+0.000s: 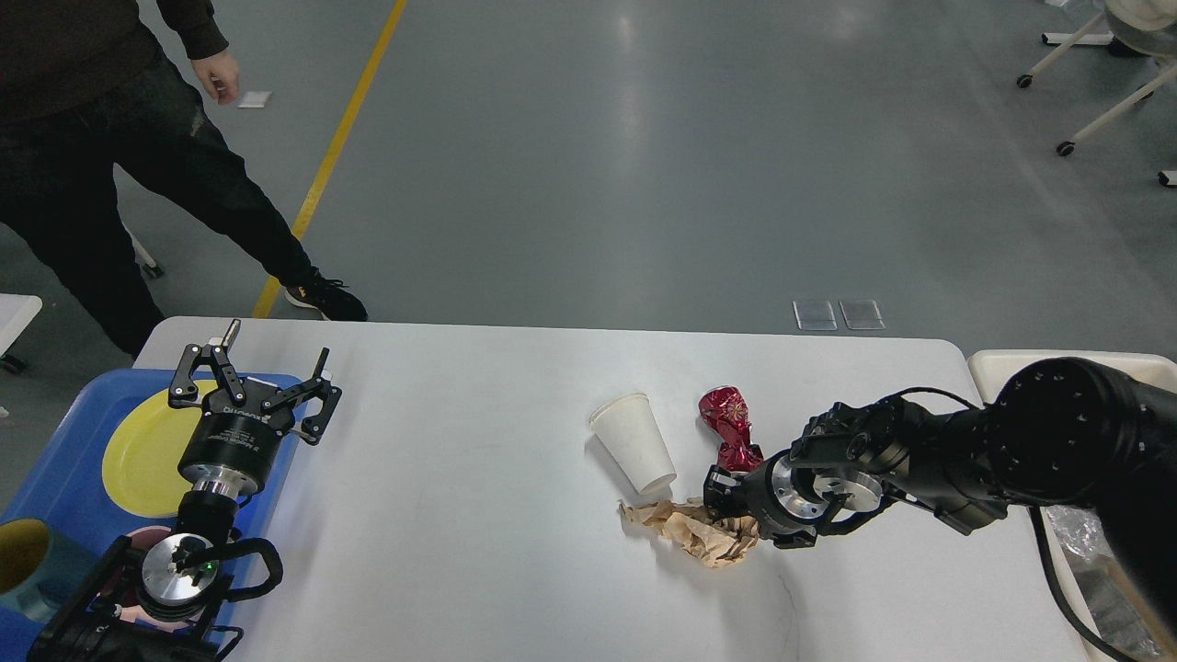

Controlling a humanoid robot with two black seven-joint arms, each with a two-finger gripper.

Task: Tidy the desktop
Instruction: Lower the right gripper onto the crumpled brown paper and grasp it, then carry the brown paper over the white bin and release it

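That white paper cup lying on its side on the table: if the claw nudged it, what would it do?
The white paper cup looks empty and thin-walled, so it is probably very light and would skid easily on the smooth white desktop. Lying on its side and tapered, it would likely roll in a curve. A firm squeeze would probably crush it.

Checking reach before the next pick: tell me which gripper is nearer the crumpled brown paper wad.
Right. The right gripper is at the crumpled brown paper wad; the left gripper is far off, over the blue tray.
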